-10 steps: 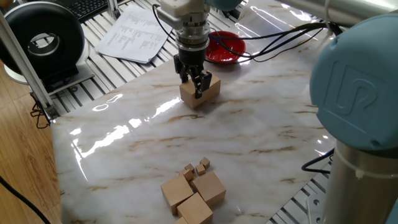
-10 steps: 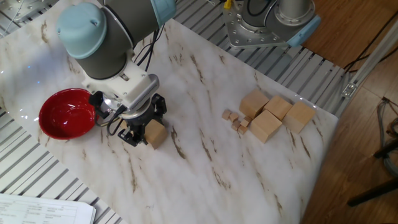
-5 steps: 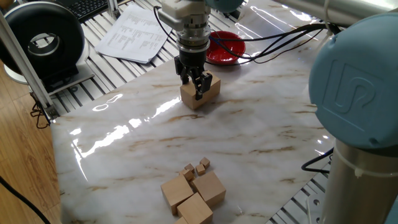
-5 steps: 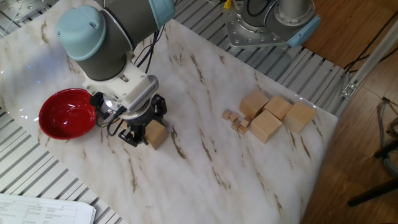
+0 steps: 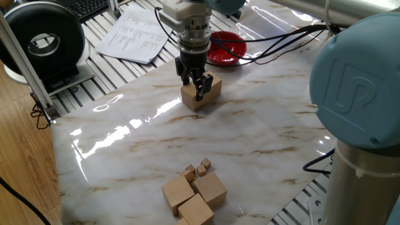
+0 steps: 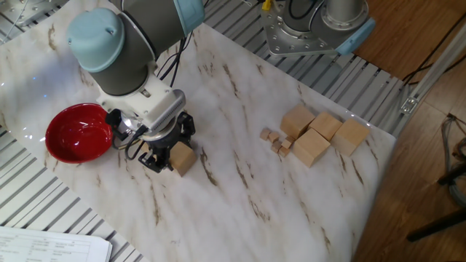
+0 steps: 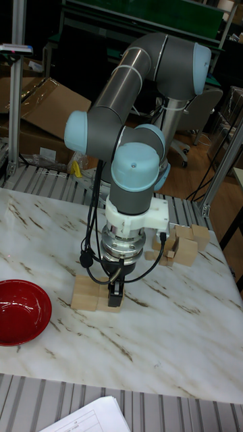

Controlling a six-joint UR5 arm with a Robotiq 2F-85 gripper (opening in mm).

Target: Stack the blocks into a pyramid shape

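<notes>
— Where the marble-patterned table (image 5: 250, 134) gleams, what sits near the glossy red bowl (image 5: 226, 47)?
— Two plain tan wooden blocks (image 5: 201, 95) side by side, just beside that bowl; the gripper (image 5: 196, 81) straddles one, fingers down its faces, though a firm grasp I cannot tell.
— Others?
— Four cubes (image 6: 324, 135) clustered well apart from the bowl, tiny cubes (image 6: 275, 140) touching them. Printed sheets (image 5: 134, 34) are unreadable.

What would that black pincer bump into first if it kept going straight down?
Probably the tabletop right beneath the pincer; its fingertips already sit at the light-tan wooden cubes. Under those lies the white marble tabletop.
</notes>
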